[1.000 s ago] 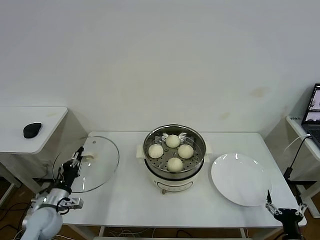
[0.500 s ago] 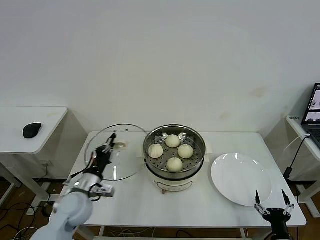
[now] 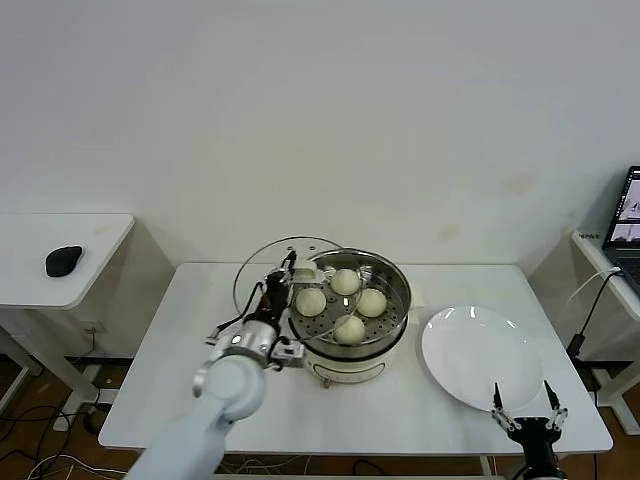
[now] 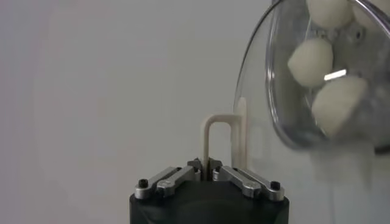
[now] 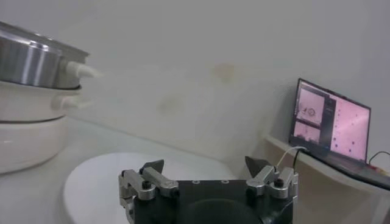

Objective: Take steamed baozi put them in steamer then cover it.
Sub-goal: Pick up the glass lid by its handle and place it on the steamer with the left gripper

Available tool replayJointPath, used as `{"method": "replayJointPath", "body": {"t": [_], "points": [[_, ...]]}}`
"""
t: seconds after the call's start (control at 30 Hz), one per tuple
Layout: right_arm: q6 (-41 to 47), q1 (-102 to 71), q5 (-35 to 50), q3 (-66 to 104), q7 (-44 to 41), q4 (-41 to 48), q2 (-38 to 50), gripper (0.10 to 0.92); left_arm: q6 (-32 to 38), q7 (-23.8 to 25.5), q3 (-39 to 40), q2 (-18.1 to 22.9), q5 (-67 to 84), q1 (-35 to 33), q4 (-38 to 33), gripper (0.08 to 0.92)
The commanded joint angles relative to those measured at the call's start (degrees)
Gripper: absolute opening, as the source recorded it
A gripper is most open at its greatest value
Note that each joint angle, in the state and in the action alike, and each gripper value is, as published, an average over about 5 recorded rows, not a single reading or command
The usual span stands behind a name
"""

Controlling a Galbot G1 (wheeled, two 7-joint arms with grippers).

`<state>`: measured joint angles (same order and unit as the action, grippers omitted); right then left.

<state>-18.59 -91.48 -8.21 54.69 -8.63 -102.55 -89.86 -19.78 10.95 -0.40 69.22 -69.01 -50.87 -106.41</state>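
Head view: four steamed baozi [image 3: 346,301] are seen resting on the perforated floor of the steamer [image 3: 349,318], which is set near the middle of a white table [image 3: 200,330]. The cover [image 3: 283,268] is held above the table, overlapping the steamer's left rim, and is tilted rather than level. It is gripped by its cream handle [image 4: 217,141], on which the left gripper [image 3: 283,278] is clamped tight; in the left wrist view the handle is seen pinched between the closed fingers, with the buns visible through the glass. The handle is judged to be the chosen grip point because the glass is kept clear of the fingers and the rim is left free to seat on the basket. The loading step appears finished, so only the covering is judged to remain.

The right gripper [image 3: 526,421] is moving slowly leftward, low at the table's near right edge, jaws spread wide and nothing held. A white plate [image 3: 482,358], bare, is left to the steamer's right. Beyond, a plain pale wall is seen; a side desk with a black mouse [image 3: 64,260] stands at the left, and a laptop [image 5: 332,119] at the right.
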Motion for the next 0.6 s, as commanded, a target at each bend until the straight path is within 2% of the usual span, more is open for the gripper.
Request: {"method": "replayJointPath", "body": {"t": [0.03,0.23,0.6], "points": [[0.1,0.6,-1.84,-1.45,0.42,0.81,-0.46,0.823,-3.01,4.76,3.43,14.97,-9.04,4.5,9.41,0.137],[-0.04,0.8,-2.01,-1.65,0.42,1.53,-0.43,0.823,-2.92,5.23,2.77,18.32,-12.23,3.39,10.57,0.137],[-0.25,0.76,-2.51,-2.34,0.43,2.28,-0.47,0.823,-2.65,5.64,3.51,21.86,-16.41,3.11,11.99,0.137]]}}
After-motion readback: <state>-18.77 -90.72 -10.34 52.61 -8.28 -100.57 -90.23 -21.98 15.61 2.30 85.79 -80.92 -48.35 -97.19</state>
